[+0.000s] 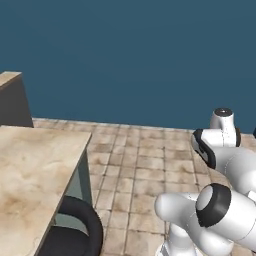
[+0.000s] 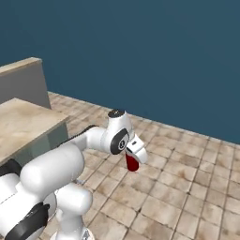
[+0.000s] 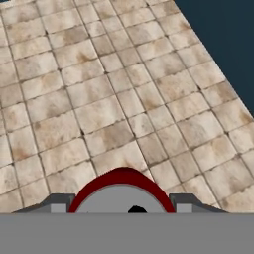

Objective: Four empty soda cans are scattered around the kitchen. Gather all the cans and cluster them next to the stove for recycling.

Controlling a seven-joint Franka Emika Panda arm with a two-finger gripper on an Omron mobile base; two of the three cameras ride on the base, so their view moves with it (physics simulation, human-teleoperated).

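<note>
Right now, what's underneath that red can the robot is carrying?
Under the red can, held in the gripper, there is brown tiled floor, with nothing lying on the tiles that show. The patch straight below the can is covered by it.

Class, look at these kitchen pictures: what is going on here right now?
The white robot arm is carrying a red soda can in its gripper, held above the brown tiled floor. In the hand view the can's silvery top sits between the two fingers. A beige marble counter stands off to the arm's left, and a blue wall lies ahead.
</note>
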